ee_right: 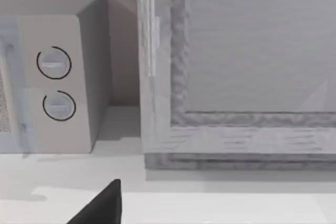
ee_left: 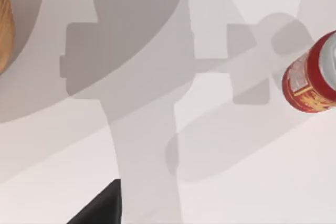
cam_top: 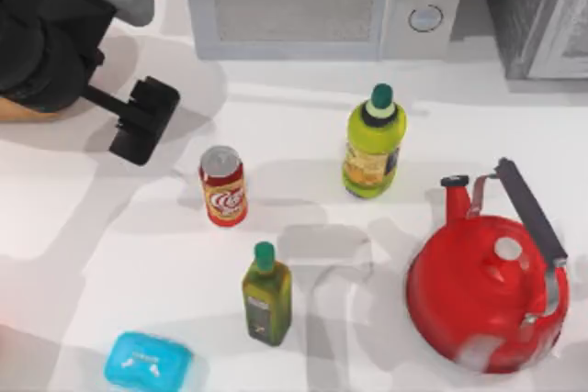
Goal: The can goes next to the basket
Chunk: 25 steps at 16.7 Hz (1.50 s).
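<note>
Item: soda can [cam_top: 222, 186], red, silver top, round yellow-white logo on its side. It stands upright on the white table [cam_top: 110, 254], untouched and apart from everything around it. All places below are given from the can.

- Left gripper [cam_top: 143, 120]: black, up and to the left of the can, near but not touching, holding nothing. Whether it is spread or pressed together I cannot tell.
- Basket [cam_top: 23, 111]: a tan sliver at the table's left edge, beyond the left gripper, mostly hidden beneath the left arm. The left wrist view catches its rim [ee_left: 4, 30].
- Olive oil bottle [cam_top: 266, 296]: green cap, just below and slightly right.
- Green juice bottle [cam_top: 373, 146]: to the right, a little farther back.
- Red kettle [cam_top: 487, 296]: well to the right, nearer the front.
- Blue soap bar [cam_top: 147, 362]: below and left, at the front edge.
- Microwave [cam_top: 322, 2]: behind, against the wall.

Handling, judged: probably light, with thin walls that may dent under a hard squeeze, and smooth, slippery metal. Best taken across the middle of the body, well below the rim, and kept upright. Carrying it left toward the basket leaves the olive oil bottle behind.

Right arm: parked, its wrist camera facing the microwave.
</note>
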Each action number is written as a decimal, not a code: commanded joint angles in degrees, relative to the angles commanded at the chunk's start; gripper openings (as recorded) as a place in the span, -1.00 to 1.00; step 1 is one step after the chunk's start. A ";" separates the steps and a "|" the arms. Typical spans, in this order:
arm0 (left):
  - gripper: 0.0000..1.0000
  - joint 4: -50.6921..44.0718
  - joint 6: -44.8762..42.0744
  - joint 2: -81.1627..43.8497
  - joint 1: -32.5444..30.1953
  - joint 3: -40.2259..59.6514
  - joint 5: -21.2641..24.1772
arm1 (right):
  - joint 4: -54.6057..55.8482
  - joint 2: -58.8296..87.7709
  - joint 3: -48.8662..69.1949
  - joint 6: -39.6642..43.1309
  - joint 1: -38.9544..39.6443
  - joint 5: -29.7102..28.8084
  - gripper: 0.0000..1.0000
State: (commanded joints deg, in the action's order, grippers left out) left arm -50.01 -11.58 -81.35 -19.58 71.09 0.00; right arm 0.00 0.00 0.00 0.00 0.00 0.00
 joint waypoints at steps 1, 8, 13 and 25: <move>1.00 -2.98 -0.69 -4.84 -1.17 4.20 0.01 | 0.00 0.00 0.00 0.00 0.00 0.00 1.00; 1.00 -19.57 -4.55 -31.80 -7.73 27.74 0.08 | 0.00 0.00 0.00 0.00 0.00 0.00 1.00; 1.00 -24.50 -5.70 -39.86 -9.68 34.88 0.09 | 0.00 0.00 0.00 0.00 0.00 0.00 1.00; 1.00 -13.83 -5.86 -41.65 -9.63 26.19 0.10 | 0.00 0.00 0.00 0.00 0.00 0.00 1.00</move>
State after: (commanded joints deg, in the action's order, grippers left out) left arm -63.84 -17.44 -123.00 -29.21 97.27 0.10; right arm 0.00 0.00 0.00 0.00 0.00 0.00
